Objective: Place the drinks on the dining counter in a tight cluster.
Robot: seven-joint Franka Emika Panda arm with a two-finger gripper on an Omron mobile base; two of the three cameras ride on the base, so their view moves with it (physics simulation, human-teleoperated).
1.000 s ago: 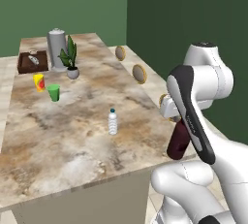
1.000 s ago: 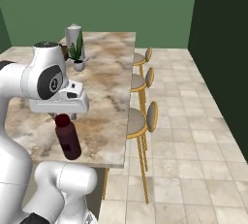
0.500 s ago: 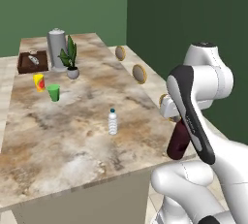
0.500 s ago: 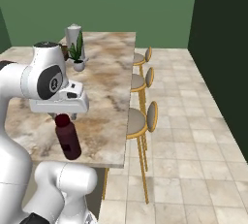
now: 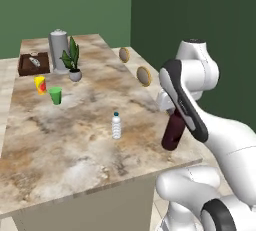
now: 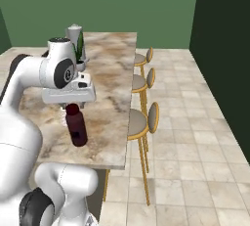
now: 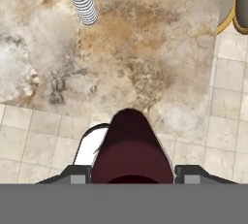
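One maroon bottle (image 5: 173,131) hung clamped between the fingers of the gripper (image 6: 73,106), held near its top with the body pointing down below the hand. In the right base view the bottle (image 6: 76,125) sat directly under the gripper, its base close to the counter (image 6: 115,103) surface near the front right corner; whether it touched the stone could not be told. In the hand view the maroon bottle (image 7: 131,148) filled the gap between the two fingertips (image 7: 77,174), one pad at each flank, looking straight down its length onto the counter (image 7: 145,58) edge and the floor tiles (image 7: 38,140) beyond. The water bottle (image 5: 116,125) stood upright on the counter (image 5: 65,140), well apart from the held bottle and to its left in the left base view; in the hand view the water bottle (image 7: 81,0) appeared at the upper left, ahead of the gripper (image 7: 131,174). Farther back on the counter stood a green cup (image 5: 55,95) just beside a yellow-and-red cup (image 5: 40,84), then a plant (image 5: 73,61), a grey canister (image 5: 58,49) and a dark tray (image 5: 34,64). Three stools (image 6: 141,122) lined the counter's right side.
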